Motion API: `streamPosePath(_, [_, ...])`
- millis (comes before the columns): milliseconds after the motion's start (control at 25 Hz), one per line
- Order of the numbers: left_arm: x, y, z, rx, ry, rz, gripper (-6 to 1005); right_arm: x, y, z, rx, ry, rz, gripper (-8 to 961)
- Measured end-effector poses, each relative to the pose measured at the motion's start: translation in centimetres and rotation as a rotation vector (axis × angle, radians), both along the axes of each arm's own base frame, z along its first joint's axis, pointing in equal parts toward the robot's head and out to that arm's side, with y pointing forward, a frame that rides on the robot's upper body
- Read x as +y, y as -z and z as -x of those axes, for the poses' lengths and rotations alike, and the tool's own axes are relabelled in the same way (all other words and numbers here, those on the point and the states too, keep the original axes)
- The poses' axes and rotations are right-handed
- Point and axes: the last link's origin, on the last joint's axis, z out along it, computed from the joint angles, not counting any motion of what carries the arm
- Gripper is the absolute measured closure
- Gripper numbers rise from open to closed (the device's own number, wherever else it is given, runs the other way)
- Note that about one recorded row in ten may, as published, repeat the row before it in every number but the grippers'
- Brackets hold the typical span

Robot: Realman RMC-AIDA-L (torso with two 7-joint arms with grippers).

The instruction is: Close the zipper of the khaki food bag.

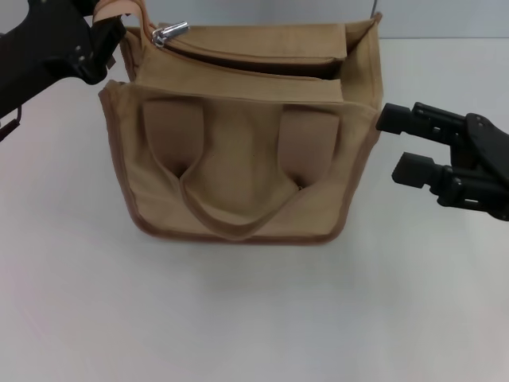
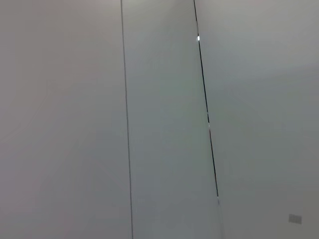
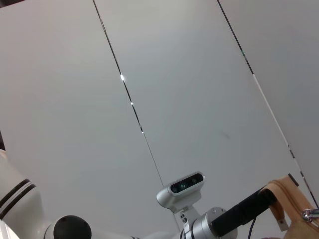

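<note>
White, matte bench (image 1: pixel 254 318) carrying the khaki food bag (image 1: pixel 238 171), a boxy tan canvas tote with brown edge piping and wide strap handles, standing at centre. The zipper (image 1: pixel 254 60), a tan track along the bag's top, gapes open; its shiny silver metal pull tab (image 1: pixel 169 33) sits at the left end, so closing appears not yet begun. Left end effector (image 1: pixel 102 38) is at that corner, pinching a strap. Right end effector (image 1: pixel 404 143), fingers spread, touches the bag's right edge.

Grey wall panels (image 3: pixel 189 84), left arm's wrist camera (image 3: pixel 185 185), tan strap (image 3: pixel 291 196)
</note>
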Motion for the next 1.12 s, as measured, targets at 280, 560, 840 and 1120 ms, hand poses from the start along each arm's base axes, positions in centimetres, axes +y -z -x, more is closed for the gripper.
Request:
streamPosePath(280, [0.1, 0.1, 0.0, 0.001, -0.005, 0.001, 968, 0.2, -0.7, -0.3, -0.019, 0.027, 0.01, 197])
streamPosePath(560, [0.2, 0.1, -0.1, 0.0, -0.004, 0.004, 968, 2.3, -2.0, 0.7, -0.064, 0.056, 0.035, 197])
streamPosePath(840, [0.5, 0.6, -1.1, -0.01, 0.027, 0.026, 968, 5.6, -1.9, 3.4, -0.165, 0.065, 0.088, 196])
streamPosePath(1120, [0.8, 1.7, -2.2, -0.002, 0.065, 0.068, 968, 8.5, -0.6, 5.8, -0.293, 0.071, 0.067, 197])
